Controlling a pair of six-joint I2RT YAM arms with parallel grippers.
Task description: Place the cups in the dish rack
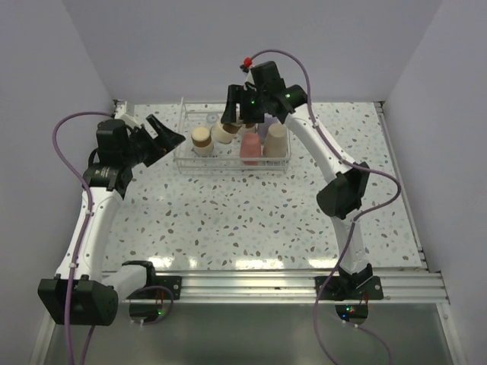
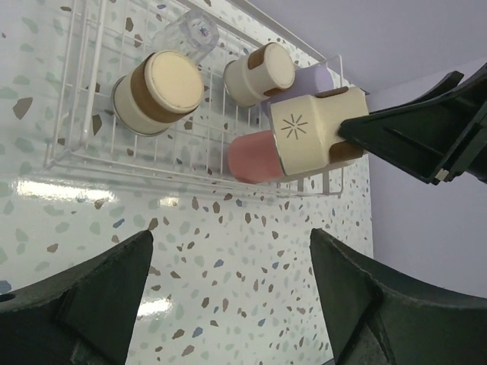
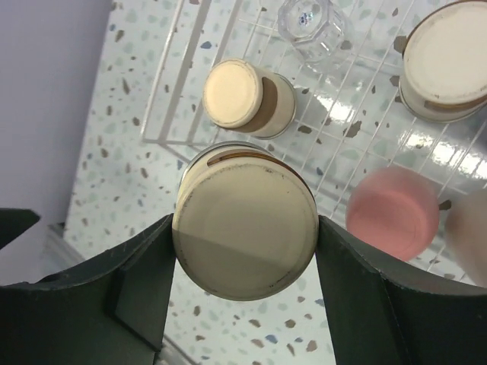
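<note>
r grip point(image 3: 245, 255): clamped on tan-base cup point(image 3: 243, 220), rack point(image 3: 169, 99) just below it
l grip point(image 2: 228, 285): fingers apart, empty
tip: we lower into a free slot b4 letting go

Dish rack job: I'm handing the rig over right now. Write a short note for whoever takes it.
Left gripper: open, empty, left of the dish rack.
Right gripper: shut on a tan-banded cup, held at the rack, not yet set down.
Done: six cups stand in the rack: two more tan-banded ones, the clear cup, lavender cup, pink cup and beige cup.
Left: lower the held cup into a free spot in the rack and release.
</note>
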